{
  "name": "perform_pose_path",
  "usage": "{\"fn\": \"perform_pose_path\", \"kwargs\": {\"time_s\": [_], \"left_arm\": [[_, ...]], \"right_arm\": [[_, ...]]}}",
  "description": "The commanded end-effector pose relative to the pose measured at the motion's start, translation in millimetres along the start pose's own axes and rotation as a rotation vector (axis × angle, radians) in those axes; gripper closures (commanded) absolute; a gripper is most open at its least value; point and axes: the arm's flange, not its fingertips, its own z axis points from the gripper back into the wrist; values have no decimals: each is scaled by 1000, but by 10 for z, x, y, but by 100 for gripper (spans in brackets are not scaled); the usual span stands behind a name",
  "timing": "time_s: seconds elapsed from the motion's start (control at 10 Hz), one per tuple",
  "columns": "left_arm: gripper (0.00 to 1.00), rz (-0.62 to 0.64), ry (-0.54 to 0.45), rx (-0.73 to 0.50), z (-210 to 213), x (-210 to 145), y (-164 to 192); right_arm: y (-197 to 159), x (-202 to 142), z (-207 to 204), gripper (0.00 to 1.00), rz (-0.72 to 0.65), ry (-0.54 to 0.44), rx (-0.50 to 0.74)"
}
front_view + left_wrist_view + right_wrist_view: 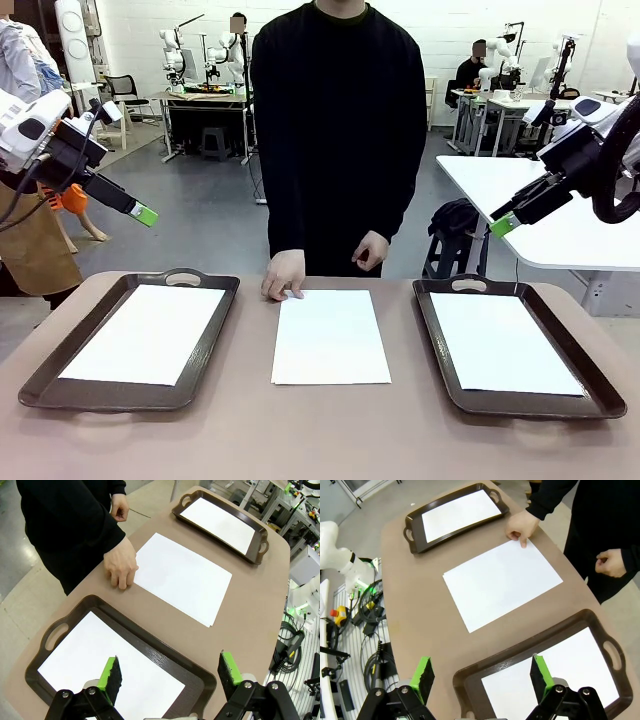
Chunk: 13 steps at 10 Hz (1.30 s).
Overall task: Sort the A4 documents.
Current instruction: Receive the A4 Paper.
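A4 documents (182, 577), blank white: left sheet (145, 333) in the left tray (100, 396), below the left gripper's (170, 675) fingers; right sheet (503, 343) in the right tray (540, 404), below the right gripper's (480, 675) fingers; middle stack (330, 338) bare on the table (330, 430), beyond both finger pairs, its far corner under a person's hand (284, 274). Two dark brown handled trays. Two grippers above the table, fingers spread wide, pinching nothing

White A4 documents (330, 338), dark brown trays (80, 335), tan table (330, 430), black sleeve (285, 200).
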Motion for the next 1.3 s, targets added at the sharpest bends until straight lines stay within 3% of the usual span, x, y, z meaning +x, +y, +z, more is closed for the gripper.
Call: {"fn": "perform_pose_path", "kwargs": {"time_s": [0.0, 1.2], "left_arm": [[0, -6, 5, 2, -2, 1, -9], [0, -6, 5, 2, -2, 1, -9]], "right_arm": [[3, -2, -6, 0, 2, 2, 4], [3, -2, -6, 0, 2, 2, 4]]}}
